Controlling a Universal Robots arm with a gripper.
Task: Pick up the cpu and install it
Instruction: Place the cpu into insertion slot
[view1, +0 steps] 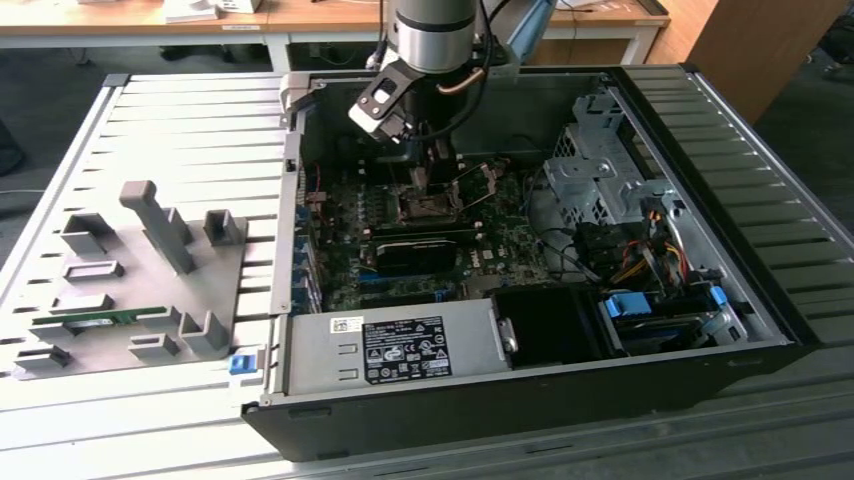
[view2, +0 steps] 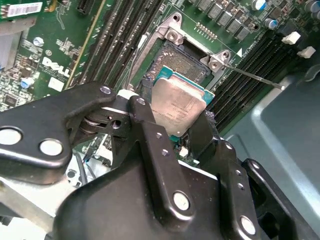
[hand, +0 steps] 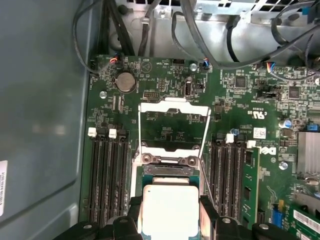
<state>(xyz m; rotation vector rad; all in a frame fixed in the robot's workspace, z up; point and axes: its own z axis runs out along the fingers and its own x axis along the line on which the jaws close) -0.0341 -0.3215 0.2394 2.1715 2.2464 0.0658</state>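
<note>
Your gripper (view2: 175, 125) clamps the small flat silver-topped square cpu (hand: 170, 207) just over the open metal-framed motherboard socket (view2: 172, 57), twelve o'clock from the grey boxy power supply (view1: 387, 350) in the exterior view: picked up, not yet seated.

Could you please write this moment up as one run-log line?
gripper: shut on cpu | cpu: over open socket | socket: on motherboard in computer case

Slatted metal table (view1: 174, 120) — pale wooden desks (view1: 320, 15) behind (dark floor (view1: 34, 100) between)
</note>
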